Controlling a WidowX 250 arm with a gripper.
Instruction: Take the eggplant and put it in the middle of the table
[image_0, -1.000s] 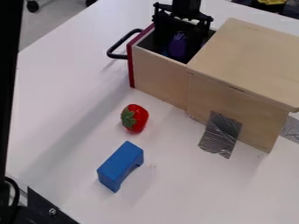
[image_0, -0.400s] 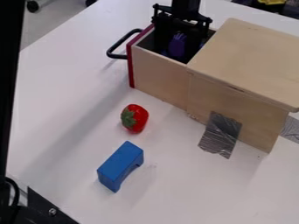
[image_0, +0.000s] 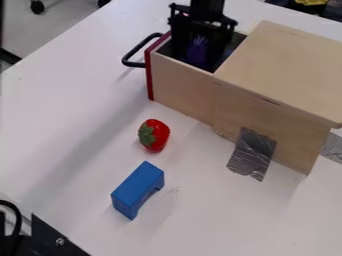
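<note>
The gripper (image_0: 199, 61) and eggplant (image_0: 197, 51) have shifted slightly toward the drawer handle (image_0: 135, 57). The table (image_0: 60, 150) holds the wooden box (image_0: 277, 75), blue block (image_0: 138, 186) and strawberry (image_0: 158, 136). Eggplant's inside the open drawer (image_0: 180, 86); can't tell if it's gripped.

One eggplant (image_0: 198, 52), one strawberry (image_0: 155, 136), one blue block (image_0: 138, 188), one box (image_0: 284, 67), one drawer (image_0: 180, 82), one handle (image_0: 140, 46), two tape strips (image_0: 252, 154).
</note>
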